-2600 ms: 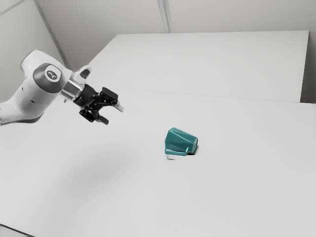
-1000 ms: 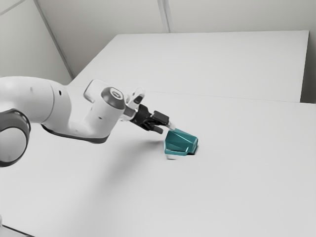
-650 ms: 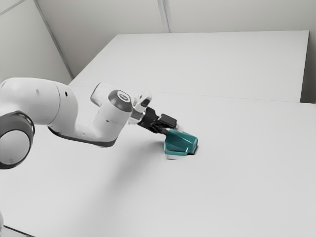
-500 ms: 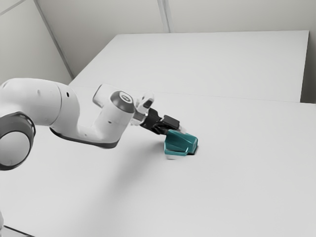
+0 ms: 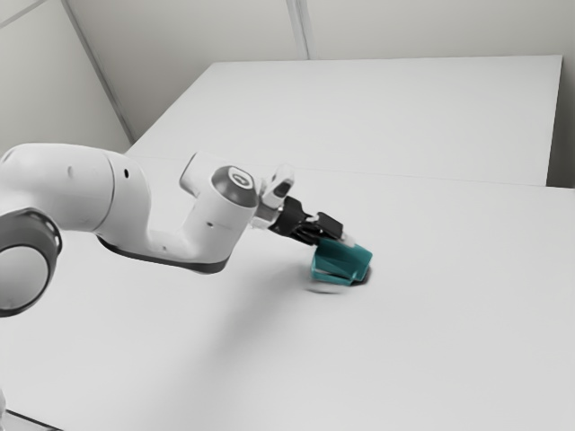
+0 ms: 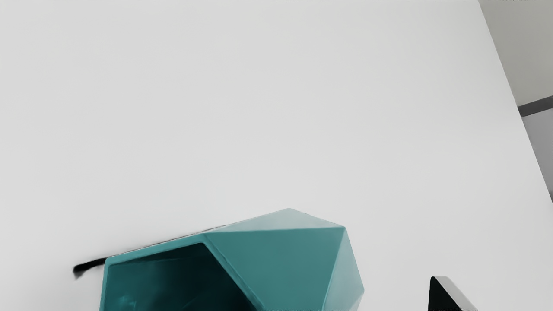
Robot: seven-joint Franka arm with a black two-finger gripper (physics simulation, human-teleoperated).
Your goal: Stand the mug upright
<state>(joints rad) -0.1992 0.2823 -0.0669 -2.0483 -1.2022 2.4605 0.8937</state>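
The end effector (image 5: 339, 242) stood spread at the mug (image 5: 342, 259), its exact width impossible to tell, with no grip to be seen; the wrist view put one fingertip (image 6: 447, 296) beside the outer wall, a strip of counter (image 6: 259, 108) between, and the other fingertip was hidden. The mug lay on its side on the counter, mouth toward the end effector and the exterior view's left, base toward the exterior view's right. Its long axis ran outward from the end effector, dipping slightly across the exterior view, with the handle (image 5: 332, 278) along its near, lower side. The surface was plain white, crossed by a faint line behind the mug; pale walls (image 5: 180, 31) rose beyond. In the wrist view, a straight edge ran past the fingertip's side, well apart from the mug. The counter stretched broadly toward the exterior view's right.
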